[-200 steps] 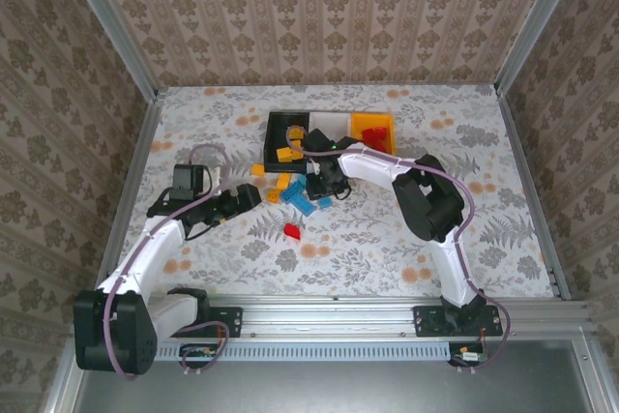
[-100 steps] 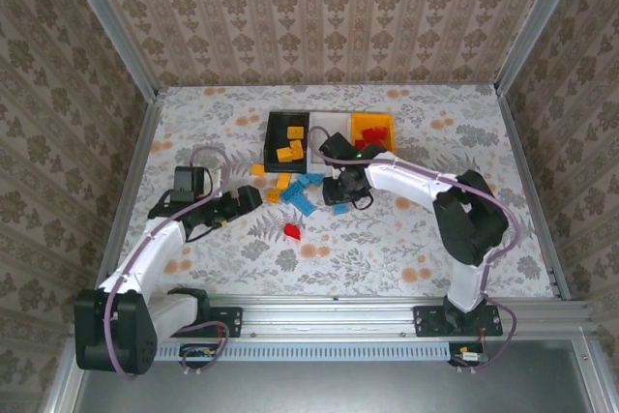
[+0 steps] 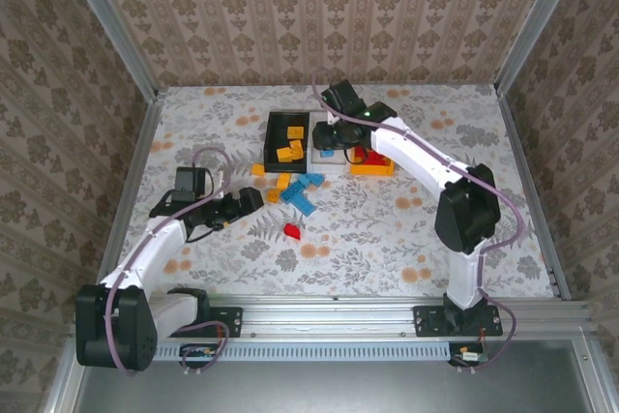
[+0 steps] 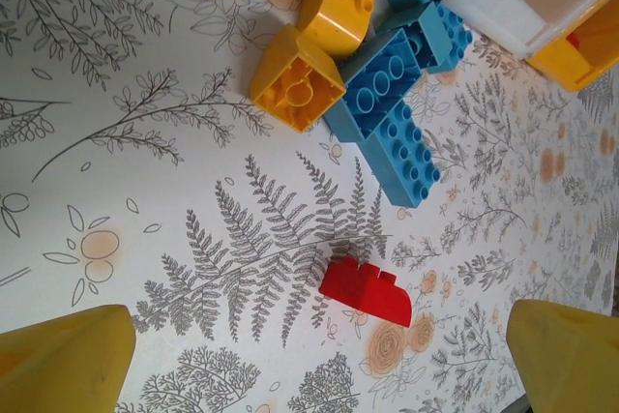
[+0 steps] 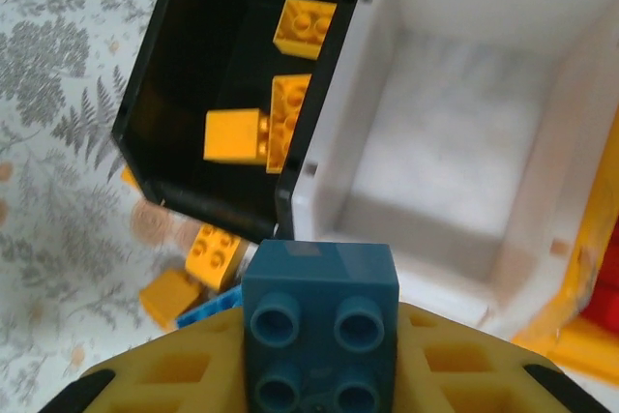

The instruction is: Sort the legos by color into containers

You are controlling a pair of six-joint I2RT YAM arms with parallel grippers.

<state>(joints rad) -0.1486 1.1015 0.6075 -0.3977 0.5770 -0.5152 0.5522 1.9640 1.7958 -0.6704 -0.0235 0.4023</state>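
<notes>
Top view: the right gripper (image 3: 332, 134) hangs at the far middle. The left gripper (image 3: 253, 198), spread wide, lies left of the loose blue bricks (image 3: 302, 191).
Left wrist: a red brick (image 4: 366, 292) lies apart, nearer.
Right wrist: fingers (image 5: 174, 374) pinch a blue brick (image 5: 319, 321) above the white tray (image 5: 455, 152), with the black tray (image 5: 232, 65) left of it.

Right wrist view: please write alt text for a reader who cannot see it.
The right gripper holds a blue brick at the near edge of a white tray that looks empty. Left of it, a black tray holds yellow bricks, and loose bricks lie on the table.
</notes>
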